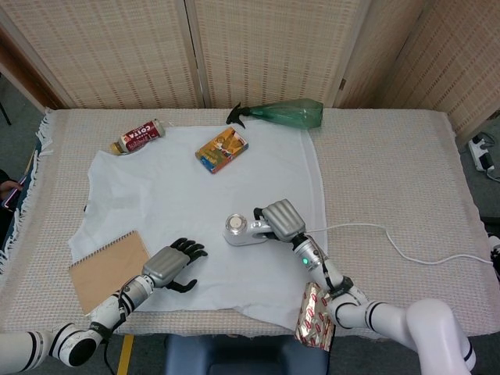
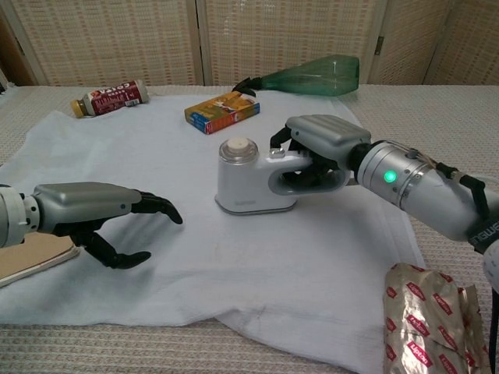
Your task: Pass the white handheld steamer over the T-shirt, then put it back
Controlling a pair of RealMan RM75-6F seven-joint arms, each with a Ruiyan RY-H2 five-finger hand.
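The white handheld steamer (image 1: 240,230) (image 2: 245,181) stands on the lower middle of the white T-shirt (image 1: 180,195) (image 2: 156,156), which is spread flat on the table. My right hand (image 1: 283,221) (image 2: 321,148) grips the steamer's handle from the right side. The steamer's white cord (image 1: 391,242) trails off to the right across the table. My left hand (image 1: 173,264) (image 2: 101,214) rests on the shirt's lower left part, fingers apart and holding nothing.
A brown notebook (image 1: 108,269) lies left of my left hand. A yellow box (image 1: 222,149) (image 2: 222,112), a green spray bottle (image 1: 281,114) (image 2: 308,75) and a red-labelled bottle (image 1: 137,137) (image 2: 109,97) lie along the far side. A foil snack bag (image 1: 317,315) (image 2: 433,319) stands at the front right.
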